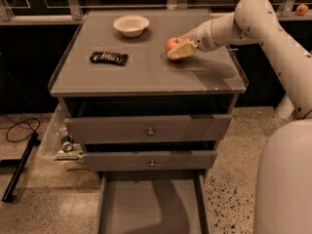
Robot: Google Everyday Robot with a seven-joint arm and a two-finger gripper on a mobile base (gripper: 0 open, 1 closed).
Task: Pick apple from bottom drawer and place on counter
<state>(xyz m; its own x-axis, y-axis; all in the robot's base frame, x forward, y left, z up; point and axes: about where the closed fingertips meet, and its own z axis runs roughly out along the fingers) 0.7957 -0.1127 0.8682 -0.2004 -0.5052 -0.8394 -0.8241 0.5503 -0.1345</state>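
Note:
The apple (171, 43), red with yellowish patches, sits at the right middle of the counter (146, 69). My gripper (174, 49) reaches in from the right and is open around the apple, with one pale finger (178, 51) across its near side and the other hidden behind it. The apple appears to rest on the counter top. The bottom drawer (151, 208) is pulled open below, and its grey floor shows nothing in it.
A white bowl (131, 24) stands at the back of the counter and a dark snack packet (109, 57) lies at its left. Two upper drawers (150, 130) stand slightly ajar. A cable (17, 130) and clutter (66, 145) lie left of the cabinet. A tiny orange fruit (302, 9) sits far right.

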